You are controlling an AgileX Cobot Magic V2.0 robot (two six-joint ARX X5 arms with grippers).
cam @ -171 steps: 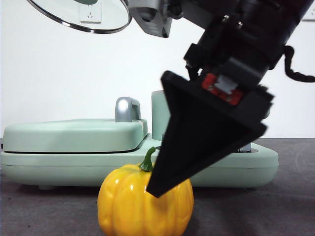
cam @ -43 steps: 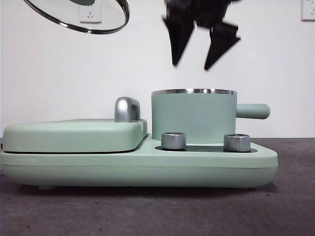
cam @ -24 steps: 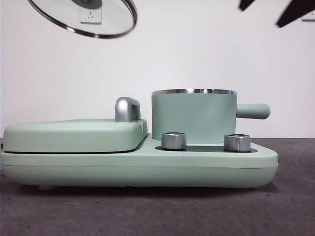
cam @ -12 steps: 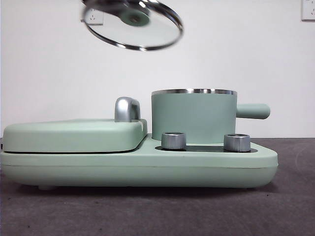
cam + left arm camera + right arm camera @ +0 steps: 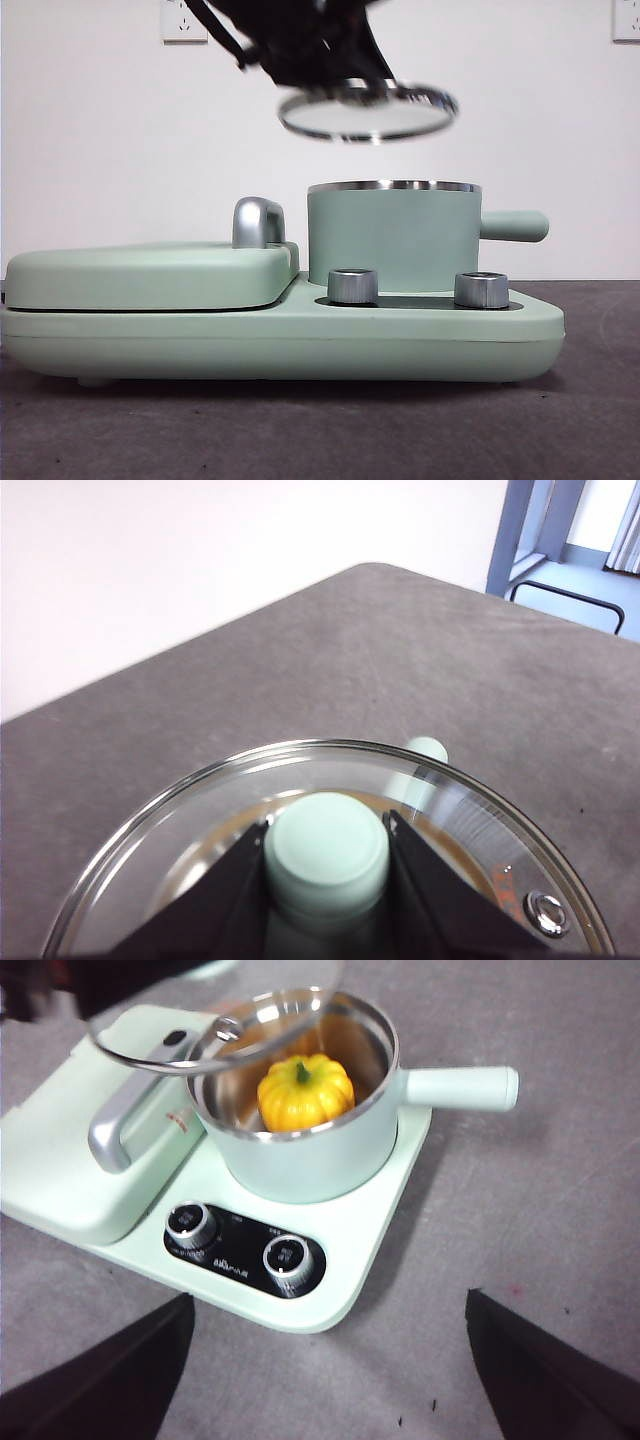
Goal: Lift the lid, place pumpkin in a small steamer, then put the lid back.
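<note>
1. Right gripper point(image 5: 325, 1360): nearest to its own camera, jaws spread wide with nothing between them, held high and well clear of the appliance, looking down on it.
2. Two steel dials point(image 5: 285, 1257) on the black control strip sit at the near edge of the mint-green base point(image 5: 300, 345), in front of the pot.
3. Small steamer point(image 5: 393, 235): upright on the base's right half, steel rim uncovered, side handle point(image 5: 514, 226) pointing right in the front view.
4. Pumpkin point(image 5: 305, 1092): inside the steamer, upright, green stem up, resting on the pot floor. Hidden behind the pot wall in the front view.
5. Lid point(image 5: 367, 110): in the air just above the steamer, not touching its rim, sitting a little left of centre over the pot and slightly tilted. Right wrist view shows it overlapping the far-left part of the rim.
6. Left gripper point(image 5: 325, 855): clamped on the lid's mint-green knob point(image 5: 326, 847), one black jaw on each side. The glass disc hangs directly below the jaws.
7. Flat griddle cover point(image 5: 150, 272) with chrome handle point(image 5: 257, 221): left of the steamer, closed.
8. Farthest: white wall with a socket point(image 5: 183, 20).
</note>
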